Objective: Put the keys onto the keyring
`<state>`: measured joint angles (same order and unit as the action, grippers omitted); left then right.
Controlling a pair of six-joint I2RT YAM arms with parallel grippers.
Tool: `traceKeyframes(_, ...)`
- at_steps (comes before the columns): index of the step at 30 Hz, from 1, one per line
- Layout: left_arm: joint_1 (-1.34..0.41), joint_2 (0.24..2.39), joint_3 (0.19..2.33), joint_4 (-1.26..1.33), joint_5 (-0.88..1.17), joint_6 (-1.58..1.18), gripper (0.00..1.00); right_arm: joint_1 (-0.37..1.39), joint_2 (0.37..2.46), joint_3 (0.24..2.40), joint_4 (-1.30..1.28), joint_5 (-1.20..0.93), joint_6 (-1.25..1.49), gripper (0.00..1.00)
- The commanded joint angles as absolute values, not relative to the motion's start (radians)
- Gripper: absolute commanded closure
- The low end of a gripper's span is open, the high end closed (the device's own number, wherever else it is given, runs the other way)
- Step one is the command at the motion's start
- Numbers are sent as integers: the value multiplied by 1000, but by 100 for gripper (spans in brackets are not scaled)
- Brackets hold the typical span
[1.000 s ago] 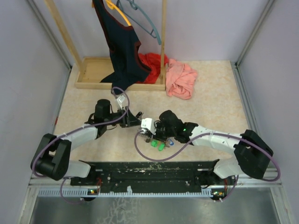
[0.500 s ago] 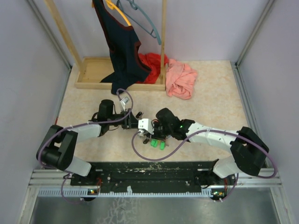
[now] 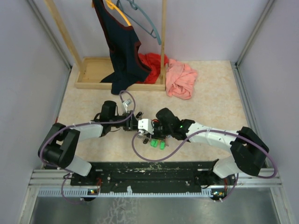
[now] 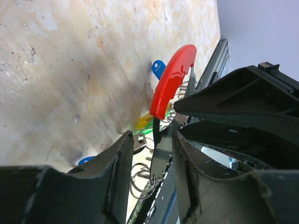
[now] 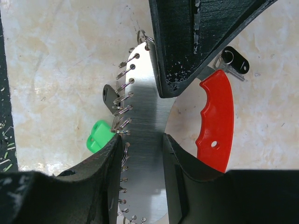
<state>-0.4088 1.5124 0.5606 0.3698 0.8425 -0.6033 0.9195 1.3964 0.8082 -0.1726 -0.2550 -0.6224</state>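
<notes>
Keyring: brushed steel arc, curved red plastic handle, wire-looped edge.

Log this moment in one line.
right end effector: grips keyring | left end effector: open, straddling keyring | green key: on table

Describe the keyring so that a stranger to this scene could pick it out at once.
At the middle of the table, the right gripper clamps the keyring. It is a curved, shiny metal plate with a red handle. Unlike the green key beside it, its edge carries a row of small wire rings.
</notes>
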Motion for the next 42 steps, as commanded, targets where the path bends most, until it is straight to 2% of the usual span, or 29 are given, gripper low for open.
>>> traceKeyframes(1, -411, 1519, 592, 378, 861, -594, 59, 917, 1353, 840, -89, -259, -647, 100)
traceKeyframes(6, -411, 1490, 563, 422, 887, -638, 82, 917, 1365, 839, -65, -251, -636, 97)
traceKeyframes(7, -410, 1477, 551, 432, 879, -653, 87, 917, 1366, 842, -68, -247, -631, 94)
traceKeyframes(9, -411, 1444, 519, 462, 849, -698, 94, 917, 1366, 843, -65, -233, -616, 83)
traceKeyframes(11, -410, 1405, 471, 528, 816, -767, 98, 918, 1357, 836, -50, -224, -587, 75)
traceKeyframes(14, -413, 1353, 384, 649, 743, -885, 99, 925, 1323, 810, 1, -189, -532, 60)
traceKeyframes(17, -434, 1309, 323, 698, 655, -965, 98, 927, 1265, 768, 79, -175, -447, 52)
traceKeyframes(23, -557, 1237, 251, 762, 408, -1072, 99, 948, 1159, 649, 286, -140, -231, 52)
traceKeyframes(28, -588, 1244, 199, 887, 299, -1172, 99, 999, 1126, 593, 365, -67, -54, 52)
traceKeyframes(30, -594, 1248, 181, 946, 266, -1201, 99, 1008, 1117, 572, 390, -54, 32, 44)
traceKeyframes(31, -597, 1252, 169, 982, 251, -1218, 99, 1010, 1115, 565, 394, -51, 68, 44)
traceKeyframes(36, -601, 1269, 143, 1066, 197, -1285, 99, 1014, 1116, 548, 394, -42, 214, 50)
traceKeyframes(42, -604, 1294, 132, 1122, 163, -1339, 99, 1014, 1169, 550, 413, -34, 263, 68)
